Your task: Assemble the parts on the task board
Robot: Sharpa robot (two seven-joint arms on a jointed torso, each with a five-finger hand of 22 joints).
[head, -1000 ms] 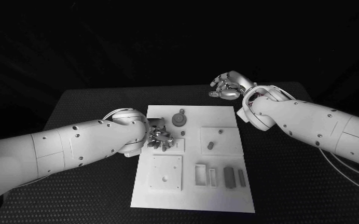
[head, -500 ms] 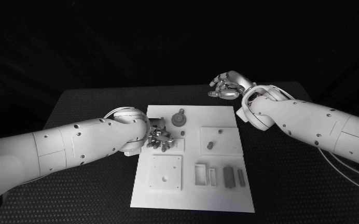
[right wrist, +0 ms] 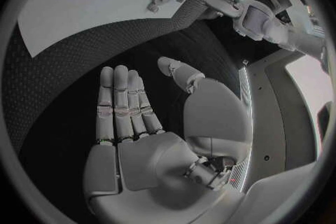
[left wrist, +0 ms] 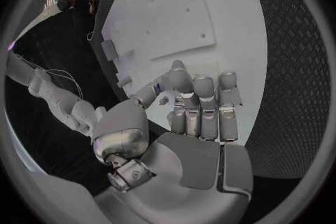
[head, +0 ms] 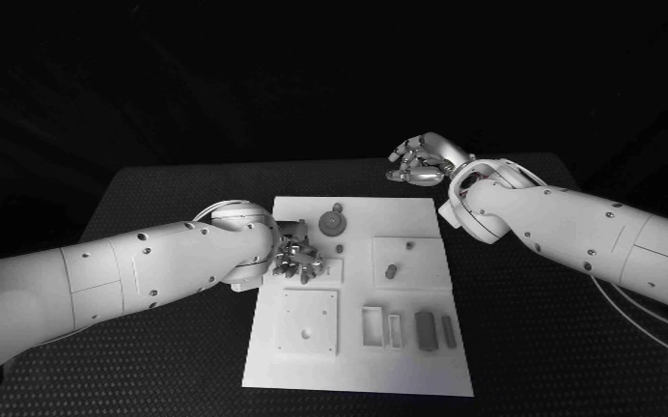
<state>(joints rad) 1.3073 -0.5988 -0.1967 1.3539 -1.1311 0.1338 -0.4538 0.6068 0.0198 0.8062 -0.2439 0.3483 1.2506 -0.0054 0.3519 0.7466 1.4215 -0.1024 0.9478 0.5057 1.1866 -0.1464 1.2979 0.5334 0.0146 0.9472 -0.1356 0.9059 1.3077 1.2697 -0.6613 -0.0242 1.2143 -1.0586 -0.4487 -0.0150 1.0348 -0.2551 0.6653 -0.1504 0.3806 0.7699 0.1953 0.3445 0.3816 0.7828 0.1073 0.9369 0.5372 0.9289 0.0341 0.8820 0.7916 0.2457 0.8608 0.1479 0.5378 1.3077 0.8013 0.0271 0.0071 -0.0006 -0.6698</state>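
Centrally, the board (head: 359, 291) lies on the table (head: 167, 195) between both arms.
Left hand (head: 296, 255), fingers curled down over the board's left edge; whether it grips a part cannot be told. Right hand (head: 422, 162) released, fingers partly bent, beyond the board's far right corner. Round part (head: 334, 221) near the far edge.

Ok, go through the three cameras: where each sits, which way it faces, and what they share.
Head view: on the robot's head, facing down at the task board; both arms enter.
Left wrist view: behind the left robot hand, fingers over the board.
Right wrist view: behind the right robot hand, open over the black table.
Shared: the right wrist view also catches the board and left robot hand.
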